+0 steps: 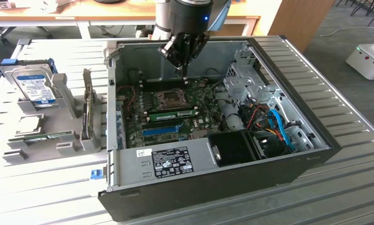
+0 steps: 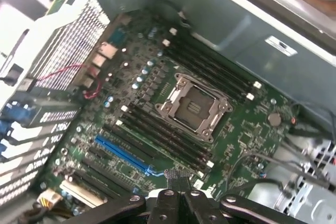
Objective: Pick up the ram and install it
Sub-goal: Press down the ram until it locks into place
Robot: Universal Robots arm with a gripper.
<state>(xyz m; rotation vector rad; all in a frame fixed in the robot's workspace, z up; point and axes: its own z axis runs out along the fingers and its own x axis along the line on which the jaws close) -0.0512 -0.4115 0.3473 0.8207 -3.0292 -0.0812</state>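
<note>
Judging by the layout, the pick-up step is not yet done. The computer case (image 1: 193, 187), dark sheet metal with a white sticker on its near wall, lies open on the ribbed metal counter (image 1: 43, 187). To the exterior view's left, a grey plastic holder (image 1: 62, 147) carries the ram (image 1: 46, 137), a thin green stick lying flat, well apart from the arm. Deeper in the case, the green motherboard (image 2: 247, 135) shows long black slots (image 2: 157, 135) beside the square metal CPU socket (image 2: 191, 106). A green strip by the socket in the exterior view may be a second stick; I cannot tell. Above the board's far edge hangs the end effector (image 1: 183, 70), fingers pressed together on nothing visible. A grasp would need them spread first.
</note>
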